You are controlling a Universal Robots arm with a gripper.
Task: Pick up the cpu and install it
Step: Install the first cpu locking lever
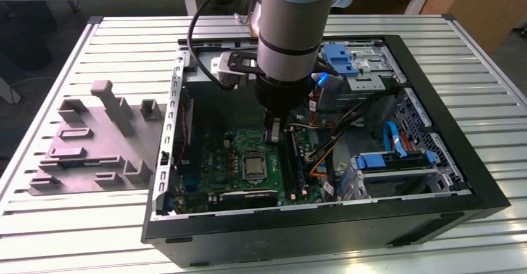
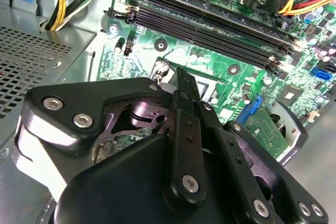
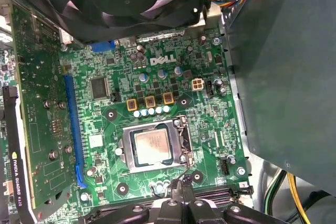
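Black linkage of the end effector (image 2: 181, 85) fills the foreground in the second wrist view, its fingers pressed together with nothing between them, tips hanging just above the green motherboard (image 3: 157, 103). Beyond the tips, in the first wrist view, the cpu (image 3: 151, 146) lies flat in its socket (silvery top up, framed by the metal bracket). From the exterior view the arm (image 1: 288, 33) reaches down into the open computer case (image 1: 445, 181), which rests on the slatted bench (image 1: 91, 237) beside a grey fixture (image 1: 91, 144).
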